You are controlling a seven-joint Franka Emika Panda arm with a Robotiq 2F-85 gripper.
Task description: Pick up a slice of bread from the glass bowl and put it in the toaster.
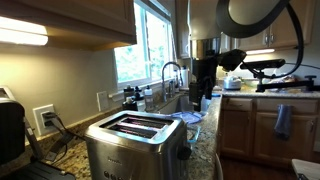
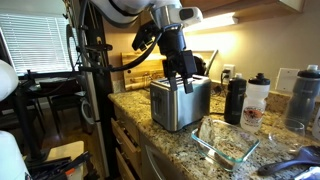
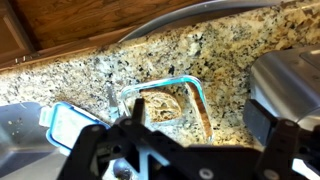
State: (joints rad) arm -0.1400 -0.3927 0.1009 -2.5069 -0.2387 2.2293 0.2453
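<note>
The steel toaster (image 1: 132,142) (image 2: 180,102) stands on the granite counter; its corner shows at the right of the wrist view (image 3: 292,78). The glass bowl (image 2: 228,142) (image 1: 190,118) sits beside it, and its bluish rim shows in the wrist view (image 3: 193,84). A tan slice of bread (image 3: 162,104) lies in the bowl, with what looks like another slice on edge (image 3: 203,110) by the bowl's wall. My gripper (image 3: 198,117) (image 2: 185,75) (image 1: 201,92) is open and empty. It hangs above the bowl, next to the toaster.
A black bottle (image 2: 235,100) and clear bottles (image 2: 258,98) stand behind the bowl. A sink with a faucet (image 1: 172,75) lies beyond the bowl. A blue-rimmed lid (image 3: 70,122) sits near the sink edge. A black appliance (image 1: 10,130) stands past the toaster.
</note>
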